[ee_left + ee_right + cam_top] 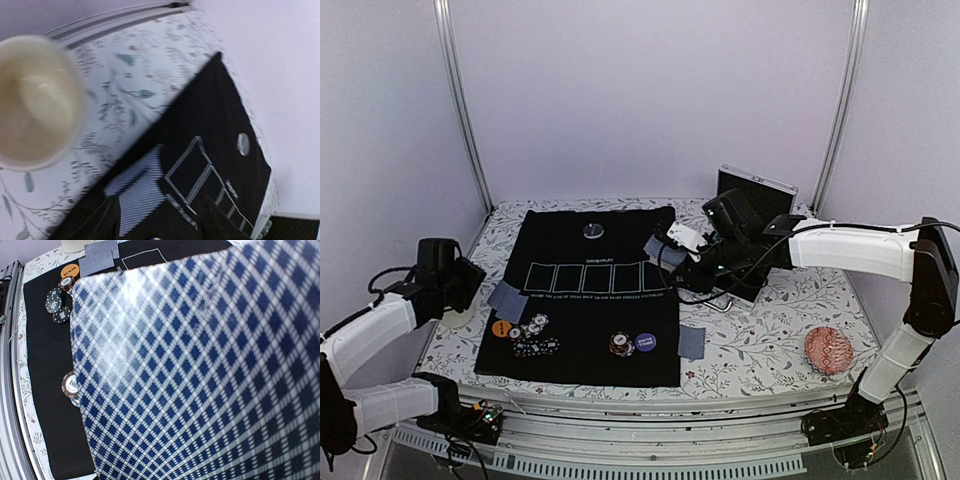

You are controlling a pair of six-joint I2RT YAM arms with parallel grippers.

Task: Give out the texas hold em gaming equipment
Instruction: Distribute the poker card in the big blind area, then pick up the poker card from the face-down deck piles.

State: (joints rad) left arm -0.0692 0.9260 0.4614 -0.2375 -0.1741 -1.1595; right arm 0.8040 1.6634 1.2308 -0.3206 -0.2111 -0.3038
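**A:** Starting overhead, what lies on the floral tablecloth?

**B:** A black felt mat printed with five white-outlined boxes. A silver disc sits near its top edge. At lower left an orange disc lies beside round, edge-striped poker chips. At lower centre a short chip stack sits just beside a purple disc.

**A:** And the cards?

**B:** A blue-grey left card overlaps the mat's left edge, and a lower card overlaps its right edge. At centre right the right gripper pinches a held card, blue-grey back up. Behind it stands a black case with a silver rim. A red patterned disc lies at lower right.

**A:** What does the left wrist view add?

**B:** A glossy cream mug, blurred, at upper left. The left card shows fine stripes and lies flat at lower centre. The left gripper has its dark fingers spread along the bottom edge, gripping nothing. The silver disc is at the right.

**A:** And the right wrist view?

**B:** The held card's back fills nearly the whole frame, a blurred blue diamond lattice on white. It hides the fingers. The left strip shows the mat, the orange disc, dark chips and the chip stack, whose top chip is marked 100.
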